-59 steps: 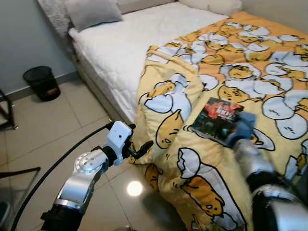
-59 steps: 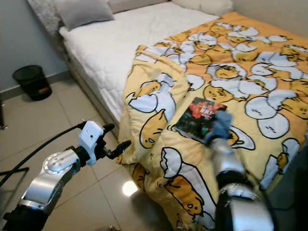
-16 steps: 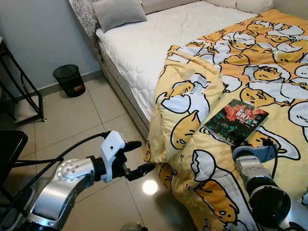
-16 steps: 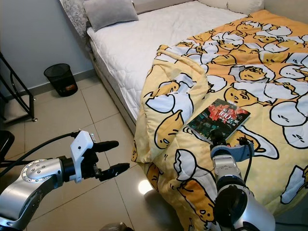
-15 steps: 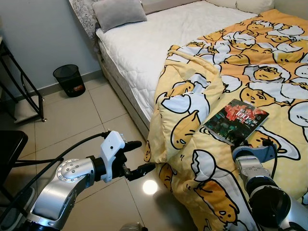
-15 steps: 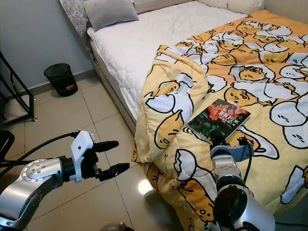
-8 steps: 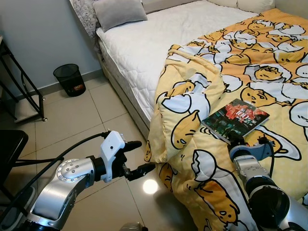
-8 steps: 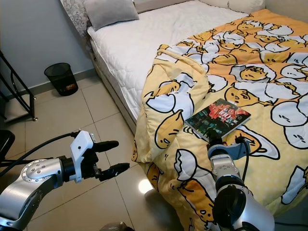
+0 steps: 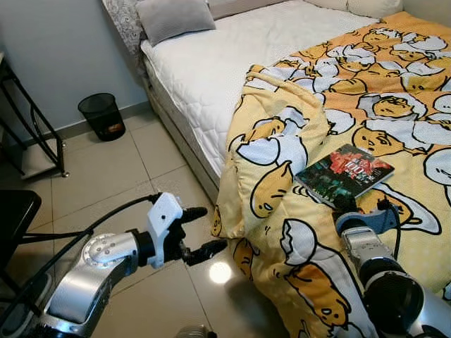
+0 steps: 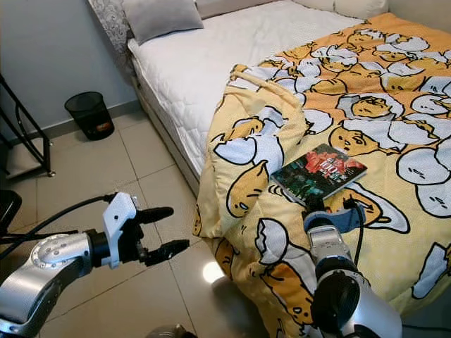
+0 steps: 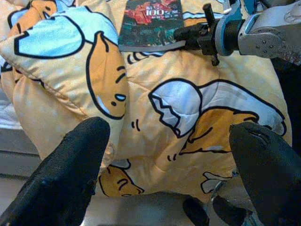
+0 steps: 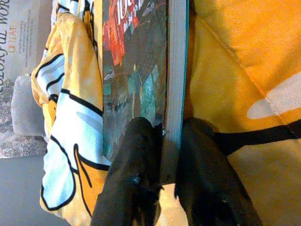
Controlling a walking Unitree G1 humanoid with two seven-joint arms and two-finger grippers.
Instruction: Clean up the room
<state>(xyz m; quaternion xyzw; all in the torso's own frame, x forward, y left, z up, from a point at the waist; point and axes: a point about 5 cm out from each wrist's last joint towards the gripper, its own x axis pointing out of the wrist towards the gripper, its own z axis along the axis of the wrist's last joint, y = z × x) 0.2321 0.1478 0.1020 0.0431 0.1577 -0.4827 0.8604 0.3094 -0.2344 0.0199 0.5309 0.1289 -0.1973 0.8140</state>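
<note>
— Yellow quilt (image 9: 331, 141), printed with egg figures, covers the right part of the bed (image 9: 211, 63) and hangs over its near edge toward the tiled floor (image 9: 106, 176). Where is the item?

— One book (image 9: 344, 174) with a dark red and green cover lies flat on the quilt, near the draped edge.

— Right gripper (image 12: 162, 160)?

— It is at the book's near corner. In the right wrist view the two black fingers (image 12: 134, 179) sit on either side of the book's edge, one on the cover and one under the page block, pinched close on it. The book rests on the quilt.

— Left gripper (image 10: 163, 229)?

— Held out over the floor beside the bed, well apart from the book. Its fingers are spread wide with nothing between them; the left wrist view looks across the hanging quilt toward the book and the right arm.

— Surroundings?

— White mattress surface is bare left of the quilt, with a grey pillow (image 9: 175, 17) at the head. A black wastebasket (image 9: 101, 116) stands on the floor against the blue-grey wall. A black metal frame (image 9: 32, 134) stands at the left edge. A bright light reflection shows on the tiles just below the quilt's hem.
</note>
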